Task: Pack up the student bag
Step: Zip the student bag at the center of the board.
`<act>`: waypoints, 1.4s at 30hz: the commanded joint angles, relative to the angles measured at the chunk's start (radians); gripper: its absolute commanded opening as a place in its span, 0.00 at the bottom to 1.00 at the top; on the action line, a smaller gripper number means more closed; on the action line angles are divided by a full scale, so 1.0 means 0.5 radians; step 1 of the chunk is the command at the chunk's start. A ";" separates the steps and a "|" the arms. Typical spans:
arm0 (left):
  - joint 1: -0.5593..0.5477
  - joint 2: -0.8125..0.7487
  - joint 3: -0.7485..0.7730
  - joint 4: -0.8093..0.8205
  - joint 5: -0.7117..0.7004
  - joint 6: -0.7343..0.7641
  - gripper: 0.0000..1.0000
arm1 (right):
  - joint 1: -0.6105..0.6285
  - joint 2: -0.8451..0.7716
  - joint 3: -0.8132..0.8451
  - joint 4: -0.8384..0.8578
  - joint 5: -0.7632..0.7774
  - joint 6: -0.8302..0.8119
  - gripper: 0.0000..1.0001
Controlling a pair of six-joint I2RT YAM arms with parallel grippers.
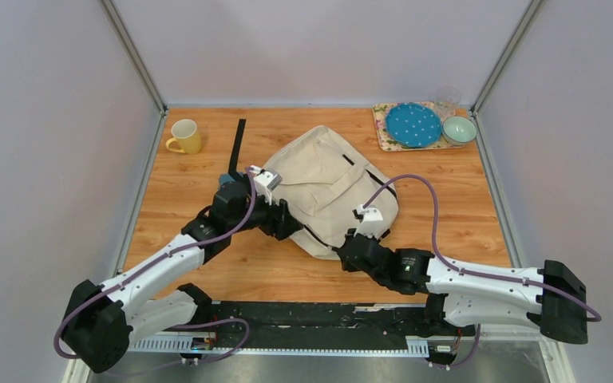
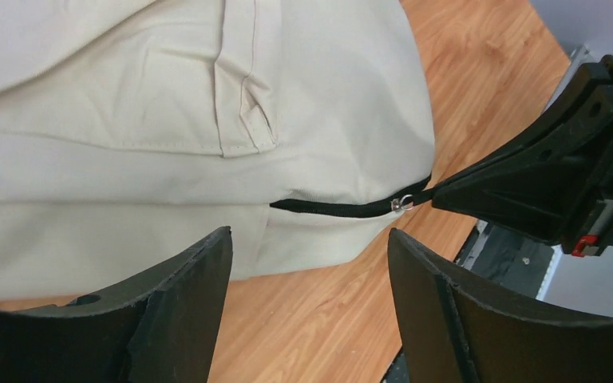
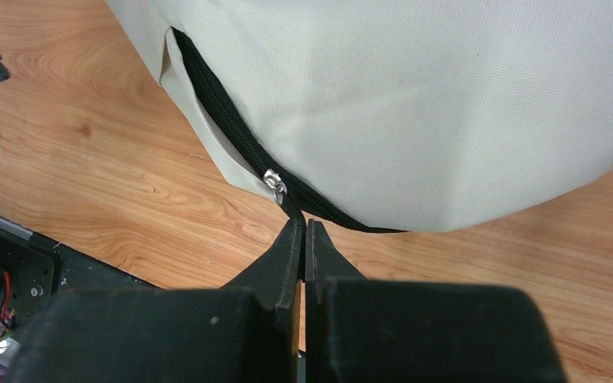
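Observation:
The student bag [image 1: 331,187] is a cream fabric backpack lying flat mid-table, with a black zipper [image 3: 223,112] along its near edge. My right gripper [image 3: 303,227] is shut on the black pull tab [image 3: 291,209] just below the metal slider [image 3: 274,183]. In the top view the right gripper [image 1: 345,239] sits at the bag's near corner. My left gripper [image 2: 310,271] stands open over bare wood beside the bag [image 2: 168,120], nothing between its fingers. From the top view the left gripper [image 1: 294,225] is at the bag's near-left edge.
A yellow mug [image 1: 185,136] stands at the back left, with a black strip [image 1: 237,148] lying beside it. At the back right a patterned tray [image 1: 383,132] holds a blue dotted plate [image 1: 413,124], a bowl [image 1: 459,129] and a glass [image 1: 447,97].

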 commanded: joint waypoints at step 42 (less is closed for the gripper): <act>-0.411 0.786 0.288 0.020 -0.446 -1.070 0.83 | -0.015 -0.162 -0.071 0.223 0.040 0.009 0.00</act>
